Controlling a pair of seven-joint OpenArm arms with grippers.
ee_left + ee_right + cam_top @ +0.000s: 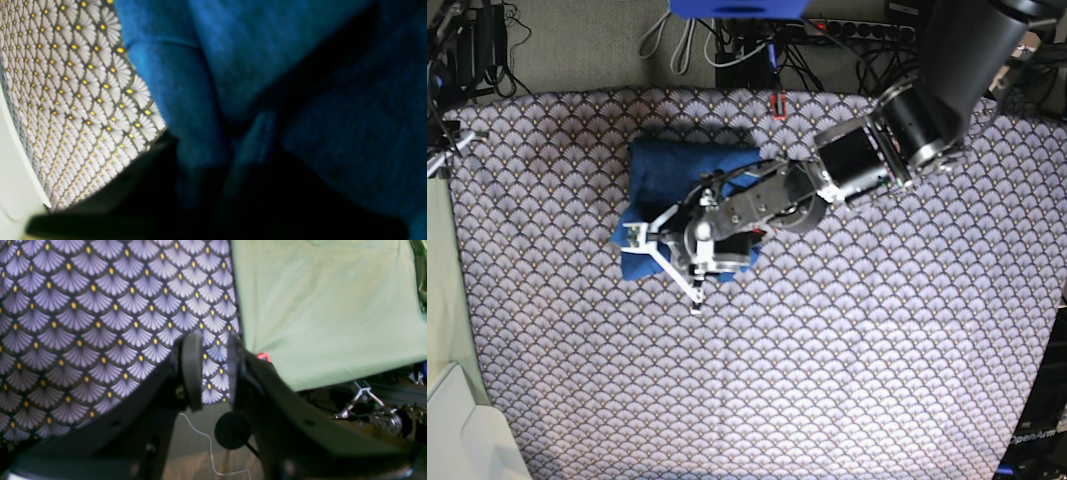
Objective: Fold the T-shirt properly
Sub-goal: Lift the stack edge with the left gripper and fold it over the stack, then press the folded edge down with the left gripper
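Note:
The blue T-shirt (677, 165) lies as a compact folded bundle on the scallop-patterned tablecloth (827, 380), left of centre toward the back. My left arm reaches down from the upper right, and the left gripper (659, 255) sits at the bundle's front edge. In the left wrist view, blue T-shirt (253, 56) fabric fills the frame and a seamed fold runs down between the dark fingers; the left gripper (233, 173) looks shut on it. My right gripper (213, 370) hangs over the tablecloth's (83, 323) edge with its jaws slightly apart and nothing between them. It is at the upper left edge of the base view.
A pale green cloth (317, 306) hangs beside the table edge, with metal hardware (370, 406) and a white cable (206, 440) on the floor below. In the base view, cables and a power strip (857, 30) lie behind the table. A white object (467, 430) sits at bottom left.

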